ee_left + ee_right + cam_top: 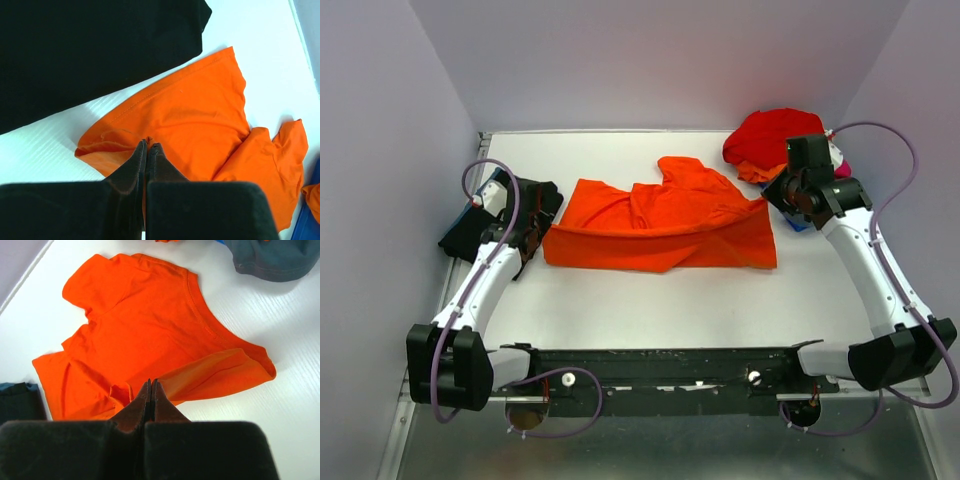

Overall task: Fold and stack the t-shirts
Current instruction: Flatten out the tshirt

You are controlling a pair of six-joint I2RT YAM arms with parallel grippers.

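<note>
The orange t-shirt (670, 215) is clenched in the left tool (148, 146) and right tool (151, 383); the edge between should be carried level, taut.

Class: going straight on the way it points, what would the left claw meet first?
The orange t-shirt, whose edge the left claw is shut on; past it bare table, then probably the black t-shirt, depth being unclear.
</note>
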